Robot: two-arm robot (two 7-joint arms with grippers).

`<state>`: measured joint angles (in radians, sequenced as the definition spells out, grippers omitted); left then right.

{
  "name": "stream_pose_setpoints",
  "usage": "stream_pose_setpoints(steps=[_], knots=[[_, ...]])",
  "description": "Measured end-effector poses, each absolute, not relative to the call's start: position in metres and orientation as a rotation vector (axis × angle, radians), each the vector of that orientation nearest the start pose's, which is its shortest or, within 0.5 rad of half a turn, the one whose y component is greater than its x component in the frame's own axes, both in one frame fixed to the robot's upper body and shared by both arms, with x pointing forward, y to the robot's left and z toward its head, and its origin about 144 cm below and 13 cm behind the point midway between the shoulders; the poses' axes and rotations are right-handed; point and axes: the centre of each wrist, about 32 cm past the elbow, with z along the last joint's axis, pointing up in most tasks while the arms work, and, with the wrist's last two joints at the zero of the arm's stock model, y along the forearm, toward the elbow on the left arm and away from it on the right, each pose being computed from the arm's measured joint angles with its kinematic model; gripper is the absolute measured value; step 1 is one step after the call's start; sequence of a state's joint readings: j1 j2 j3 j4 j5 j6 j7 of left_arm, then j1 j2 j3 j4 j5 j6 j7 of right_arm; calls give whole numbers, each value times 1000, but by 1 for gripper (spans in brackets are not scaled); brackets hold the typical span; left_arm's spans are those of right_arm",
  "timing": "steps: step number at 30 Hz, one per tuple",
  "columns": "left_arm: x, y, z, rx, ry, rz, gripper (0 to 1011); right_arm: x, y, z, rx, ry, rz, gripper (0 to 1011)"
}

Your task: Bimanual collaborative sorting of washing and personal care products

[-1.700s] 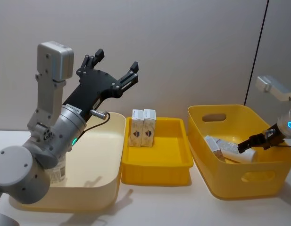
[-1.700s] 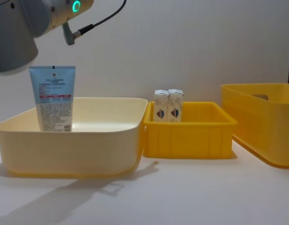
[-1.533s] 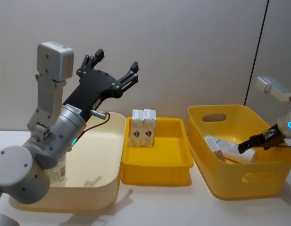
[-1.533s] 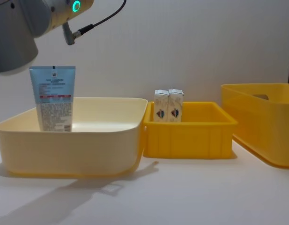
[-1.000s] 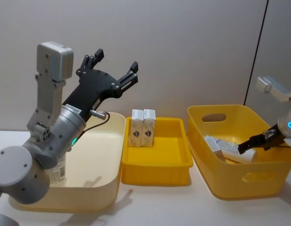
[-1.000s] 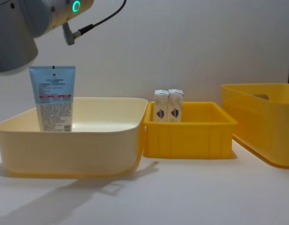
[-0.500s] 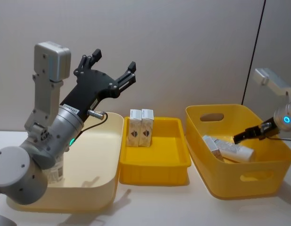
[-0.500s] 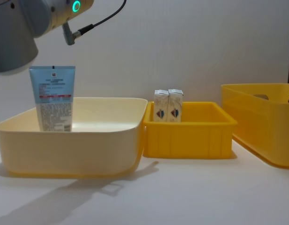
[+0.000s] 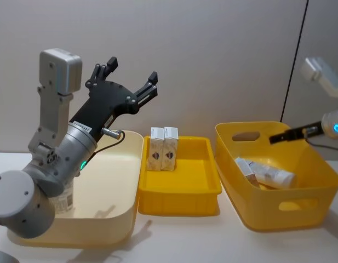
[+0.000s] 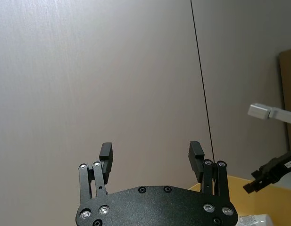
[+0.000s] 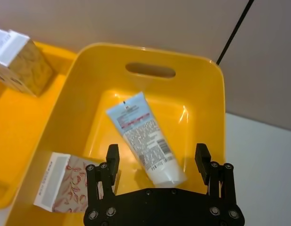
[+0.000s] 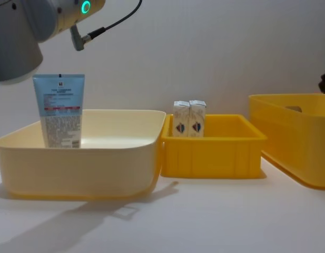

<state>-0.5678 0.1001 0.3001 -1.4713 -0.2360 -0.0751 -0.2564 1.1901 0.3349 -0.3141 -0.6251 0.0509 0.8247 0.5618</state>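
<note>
A light-blue tube [image 12: 58, 109] stands upright in the cream bin [image 12: 99, 158]; my left arm hides most of that tube [image 9: 63, 200] in the head view. Two white cartons [image 9: 161, 148] [image 12: 189, 119] stand side by side at the back of the small yellow bin [image 9: 179, 189]. Another tube [image 11: 145, 137] [image 9: 271, 175] and a carton [image 11: 60, 186] [image 9: 244, 169] lie in the large yellow bin [image 9: 278, 211]. My left gripper [image 9: 132, 69] [image 10: 151, 150] is raised high above the cream bin, open and empty. My right gripper [image 9: 275, 138] [image 11: 157, 153] hovers above the large bin, open and empty.
The three bins sit in a row on a white table [image 12: 204, 216], with free table in front of them. A grey wall stands close behind. My left arm's elbow [image 9: 15, 203] looms over the cream bin's near corner.
My right gripper has risen out of the large yellow bin and now hangs above its rim, with the tube and carton still lying inside. The left arm has barely moved.
</note>
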Motion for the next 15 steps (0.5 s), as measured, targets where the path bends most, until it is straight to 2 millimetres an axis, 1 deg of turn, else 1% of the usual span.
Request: stream_pose_setpoints(steps=[15], knots=[[576, 164, 1324, -351, -372, 984, 1001, 668, -368, 1417, -400, 265, -1223, 1001]])
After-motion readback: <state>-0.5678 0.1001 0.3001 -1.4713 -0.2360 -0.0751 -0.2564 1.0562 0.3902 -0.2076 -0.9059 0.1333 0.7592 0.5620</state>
